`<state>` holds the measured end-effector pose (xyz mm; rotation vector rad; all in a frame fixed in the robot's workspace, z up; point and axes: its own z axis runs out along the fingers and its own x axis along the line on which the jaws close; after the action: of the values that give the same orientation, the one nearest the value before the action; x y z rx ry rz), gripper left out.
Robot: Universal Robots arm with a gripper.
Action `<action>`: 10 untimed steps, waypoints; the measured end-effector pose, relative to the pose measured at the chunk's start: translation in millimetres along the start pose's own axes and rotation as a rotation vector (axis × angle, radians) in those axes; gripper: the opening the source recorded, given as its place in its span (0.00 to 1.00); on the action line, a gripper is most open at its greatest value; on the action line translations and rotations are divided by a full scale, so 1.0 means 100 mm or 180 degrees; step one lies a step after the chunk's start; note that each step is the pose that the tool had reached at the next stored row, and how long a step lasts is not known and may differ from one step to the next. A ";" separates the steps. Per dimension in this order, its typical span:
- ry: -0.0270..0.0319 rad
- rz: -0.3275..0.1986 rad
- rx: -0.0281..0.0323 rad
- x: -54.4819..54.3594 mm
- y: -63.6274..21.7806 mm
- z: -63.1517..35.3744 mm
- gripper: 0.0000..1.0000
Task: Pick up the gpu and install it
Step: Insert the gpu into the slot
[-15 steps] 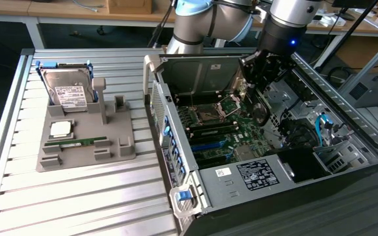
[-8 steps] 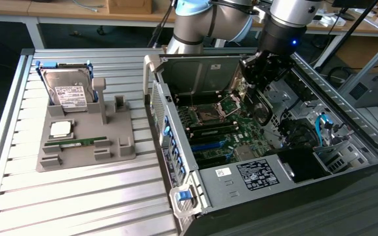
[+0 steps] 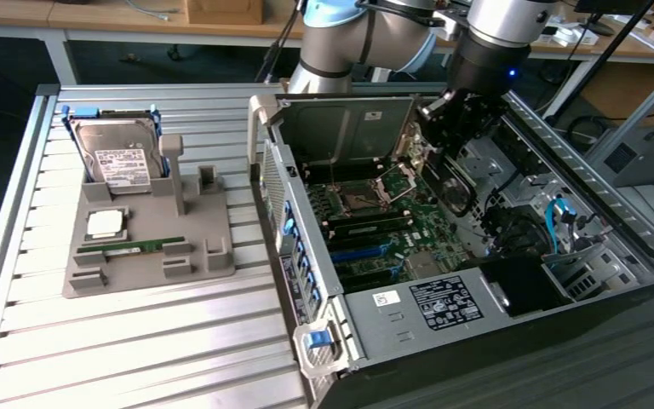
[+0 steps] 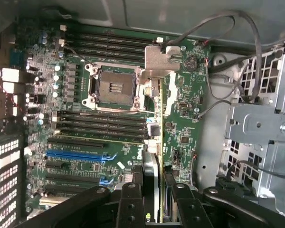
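Observation:
My gripper (image 3: 446,119) hangs inside the open computer case (image 3: 339,328), over the green motherboard (image 3: 378,217). It is shut on the gpu (image 3: 424,158), a thin dark card held on edge. In the wrist view the gpu (image 4: 153,133) runs edge-on from between my fingers (image 4: 132,202) out over the motherboard (image 4: 185,118). Its silvery bracket (image 4: 160,59) sits at the far end, past the empty CPU socket (image 4: 115,86). The card is above the board, apart from the blue expansion slot (image 4: 78,155) and the black slots beside it. My gripper (image 4: 154,202) clamps the card's near end.
A grey holder (image 3: 151,256) on the slatted table at the exterior view's left carries a hard drive (image 3: 117,158), a CPU chip (image 3: 106,223) and a green memory stick (image 3: 146,245). Case walls, drive cage (image 4: 261,128) and loose cables (image 4: 237,28) hem in the board.

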<state>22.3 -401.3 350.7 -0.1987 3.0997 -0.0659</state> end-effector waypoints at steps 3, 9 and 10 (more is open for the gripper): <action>-0.0009 -0.0194 -0.0006 0.00 0.000 0.000 0.27; -0.0017 -0.0384 -0.0012 0.00 0.000 0.000 0.27; -0.0018 -0.0411 -0.0013 0.00 0.000 0.000 0.27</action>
<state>22.3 -401.3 350.7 -0.3982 3.0777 -0.0621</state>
